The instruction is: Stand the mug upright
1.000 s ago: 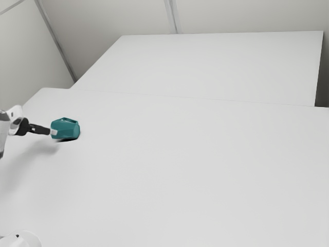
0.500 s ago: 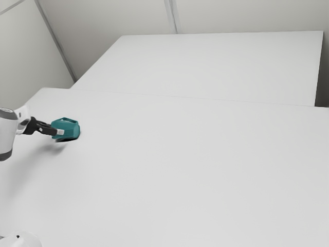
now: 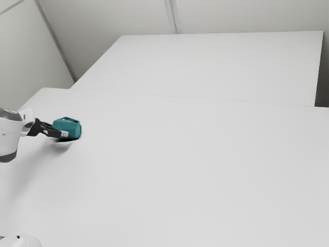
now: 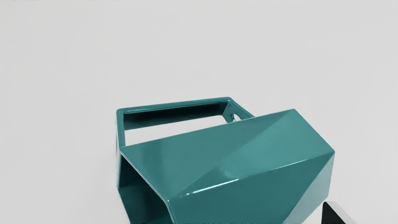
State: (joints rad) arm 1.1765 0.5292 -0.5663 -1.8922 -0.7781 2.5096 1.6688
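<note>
The teal faceted mug [image 3: 67, 127] lies on its side on the white table, near the exterior view's left. At its near side is my gripper [image 3: 64, 134], a pale fingertip overlapping the mug's lower part. From the wrist camera, the mug [image 4: 227, 165] shows its long side, with the handle loop along one edge and the open mouth at one end. One fingertip of my gripper [image 4: 335, 214] stands just off the closed base end, a narrow gap between them. The fingers are open; the other fingertip is hidden or outside the wrist view.
The white table [image 3: 180, 170] stretches toward the exterior view's right. Behind it is another white surface [image 3: 205, 67], with pale walls beyond. A white rounded object [image 3: 23, 241] sits at the exterior view's lower left corner.
My gripper has moved toward the exterior view's right and slightly down, along the mug's near side. The mug has shifted very slightly toward that view's right, still on its side.
</note>
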